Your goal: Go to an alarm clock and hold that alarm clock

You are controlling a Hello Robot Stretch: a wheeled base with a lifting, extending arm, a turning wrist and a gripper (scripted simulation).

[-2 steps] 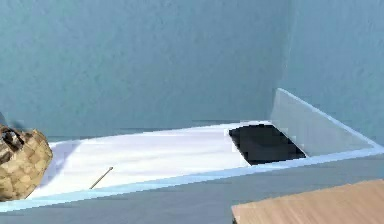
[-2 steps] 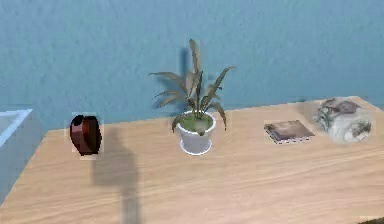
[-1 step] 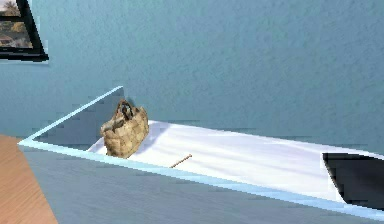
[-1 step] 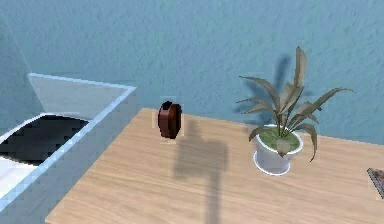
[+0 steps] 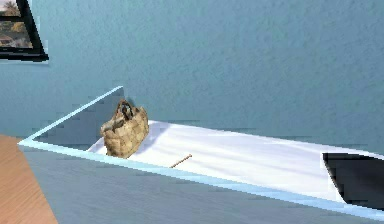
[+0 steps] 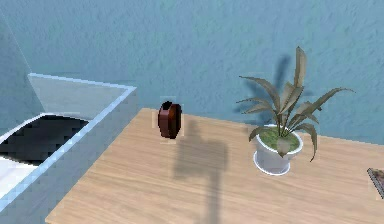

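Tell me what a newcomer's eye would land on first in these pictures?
In the forward view, a tan bag sits on the white sheet of a pale blue frame, toward its left end. In the arm side view, a leafy plant in a white pot stands on the wooden tabletop at the right, and a small dark reddish object, perhaps the alarm clock, stands near the blue wall.

A: What does the bed [image 5: 250,155] carry?
B: Three things: one tan bag [image 5: 125,131], one thin stick [image 5: 181,160], one dark cushion [image 5: 355,178].
A: And the wooden surface [image 6: 150,190]?
B: Three too: one small dark-red object [image 6: 170,119], one potted plant [image 6: 280,125], one dark item [image 6: 377,184] at its edge. Elsewhere, one framed picture [image 5: 18,30].
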